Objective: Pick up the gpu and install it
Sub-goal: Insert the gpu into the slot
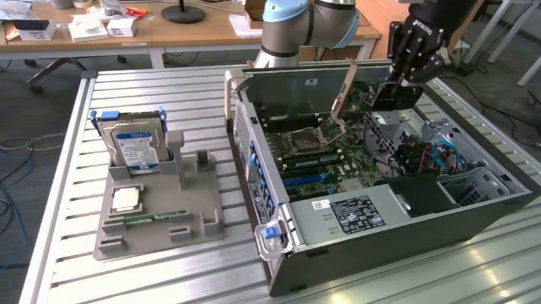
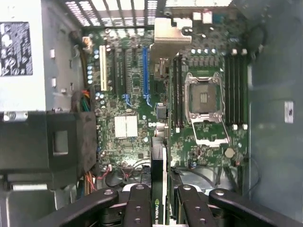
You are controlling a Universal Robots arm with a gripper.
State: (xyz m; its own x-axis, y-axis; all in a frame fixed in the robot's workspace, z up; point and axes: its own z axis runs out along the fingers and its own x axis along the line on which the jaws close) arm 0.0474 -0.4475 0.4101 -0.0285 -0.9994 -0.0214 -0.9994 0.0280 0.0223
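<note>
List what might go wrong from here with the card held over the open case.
1. The gpu hangs edge-on in the tool, seemingly beside the blue slot rather than over it; lowered so, it may strike board parts.
2. The open CPU socket lies close by; a slip could damage it.
3. Its silver bracket might catch the case's rear wall.

This is a robotics lab set up in an office-like room. A robot arm (image 1: 308,22) stands at the far edge of a slatted metal table (image 1: 169,278), its gripper (image 1: 404,81) clamped on the gpu (image 1: 397,96) above an open computer case (image 1: 422,231) with its motherboard bared. Farther back stand wooden desks (image 1: 194,31) strewn with small boxes, and loose cables (image 1: 12,149) trail over the floor at the exterior view's left.
</note>
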